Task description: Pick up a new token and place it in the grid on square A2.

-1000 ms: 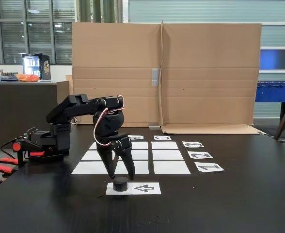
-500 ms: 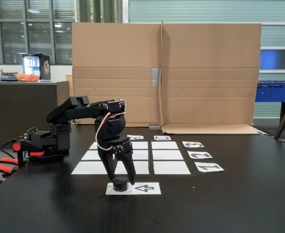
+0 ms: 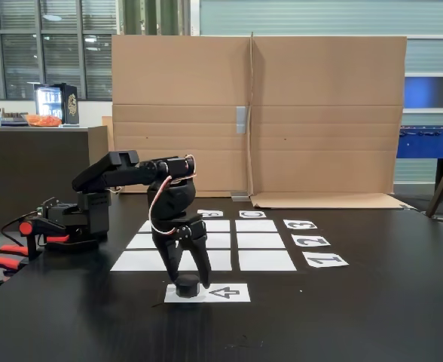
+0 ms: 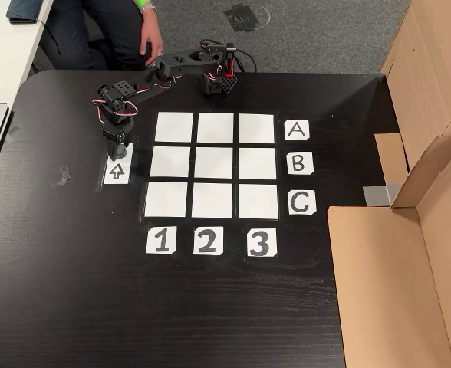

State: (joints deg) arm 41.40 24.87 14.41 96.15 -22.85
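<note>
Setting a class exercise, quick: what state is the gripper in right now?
Gripper: fingers down around the token on the arrow sheet; whether it is clamped shut cannot be told.

**Gripper sinks onto the puck**

The black two-finger gripper (image 3: pixel 187 282) now stands lower over the white paper sheet printed with an arrow (image 3: pixel 223 292) than a second ago: its fingertips, which hung above the small black round puck (image 3: pixel 187 286), have come down on either side of it, and the gap between them has stayed the same. The black arm's upper link (image 3: pixel 135 169) has levelled out, its wrist sitting lower above the sheet. Over the last half second the descent is slight.
</note>
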